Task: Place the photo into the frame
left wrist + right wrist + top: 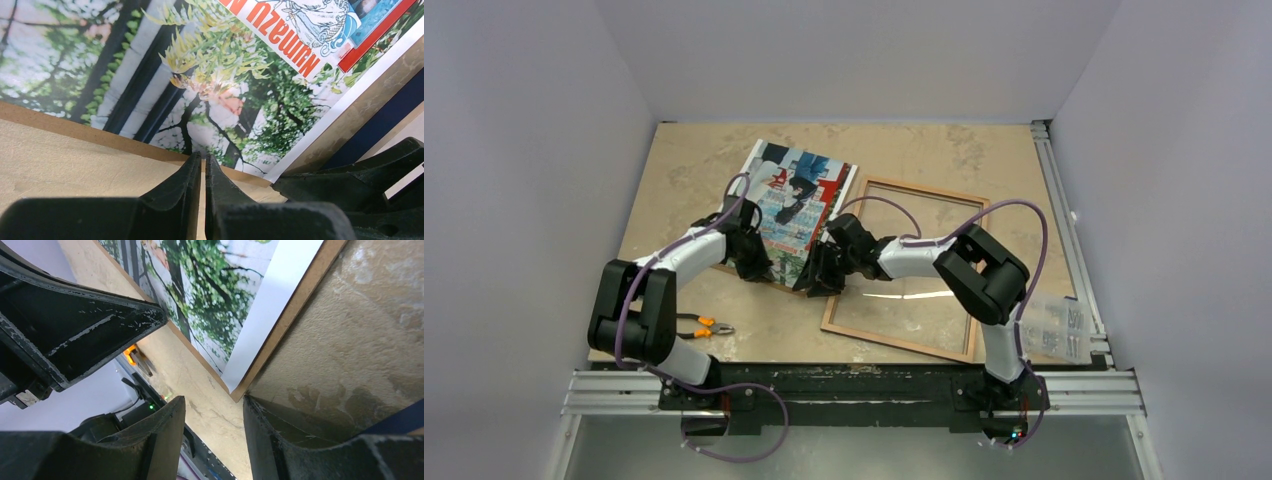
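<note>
Top external view, photo [796, 200] on brown board [75, 131], frame [929, 188] just beside

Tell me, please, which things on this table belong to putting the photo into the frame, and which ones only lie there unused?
Belong to the job:
- photo
- frame
- brown backing board under the photo, probably

Just lying about:
- orange-handled pliers, near the left arm's base
- clear plastic packet, at the table's right edge

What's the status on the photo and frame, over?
Left fingers shut at the backing board's near edge; right fingers open around its corner. Photo atop the board, outside the frame. Right arm crosses the frame.
</note>
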`<action>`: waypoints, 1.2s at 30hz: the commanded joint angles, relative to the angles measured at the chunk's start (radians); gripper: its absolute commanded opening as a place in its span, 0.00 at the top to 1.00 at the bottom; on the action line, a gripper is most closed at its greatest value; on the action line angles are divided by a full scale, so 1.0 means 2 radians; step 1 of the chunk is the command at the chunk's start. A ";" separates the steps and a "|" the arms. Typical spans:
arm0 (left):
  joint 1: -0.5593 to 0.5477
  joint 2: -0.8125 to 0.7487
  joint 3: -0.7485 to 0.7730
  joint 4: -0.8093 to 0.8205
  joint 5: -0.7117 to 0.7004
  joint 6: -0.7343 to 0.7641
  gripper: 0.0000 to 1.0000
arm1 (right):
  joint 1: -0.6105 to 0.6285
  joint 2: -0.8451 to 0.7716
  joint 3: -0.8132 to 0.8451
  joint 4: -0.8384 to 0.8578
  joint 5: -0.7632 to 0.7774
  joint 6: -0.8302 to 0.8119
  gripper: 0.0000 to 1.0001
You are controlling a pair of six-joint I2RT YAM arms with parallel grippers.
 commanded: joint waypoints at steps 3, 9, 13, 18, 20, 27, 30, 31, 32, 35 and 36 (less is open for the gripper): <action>-0.007 0.006 0.018 -0.003 -0.009 0.010 0.95 | -0.002 -0.026 -0.010 0.020 0.008 0.009 0.54; -0.008 0.006 0.019 -0.003 -0.011 0.012 0.96 | -0.002 -0.060 -0.016 0.025 0.032 0.009 0.54; -0.009 0.006 0.020 -0.004 -0.012 0.013 0.97 | -0.007 -0.050 -0.008 0.032 0.028 0.013 0.55; -0.010 0.008 0.020 -0.004 -0.013 0.014 0.97 | -0.016 -0.029 0.002 0.026 0.030 0.012 0.55; -0.010 0.008 0.020 -0.004 -0.013 0.015 0.97 | -0.019 -0.025 -0.003 0.028 0.033 0.014 0.55; -0.011 0.008 0.020 -0.005 -0.014 0.016 0.98 | -0.025 -0.006 -0.022 0.061 0.030 0.028 0.55; -0.011 0.007 0.021 -0.004 -0.014 0.016 0.98 | -0.027 -0.001 -0.026 0.067 0.030 0.032 0.55; -0.011 0.007 0.020 -0.004 -0.014 0.016 0.98 | -0.027 0.000 -0.030 0.075 0.028 0.034 0.55; -0.011 0.007 0.020 -0.004 -0.014 0.017 0.98 | -0.028 -0.001 -0.034 0.083 0.026 0.038 0.55; -0.012 0.008 0.020 -0.003 -0.015 0.017 0.98 | -0.030 -0.001 -0.036 0.086 0.023 0.039 0.55; -0.012 0.008 0.021 -0.003 -0.015 0.017 0.98 | -0.030 -0.003 -0.036 0.086 0.023 0.040 0.55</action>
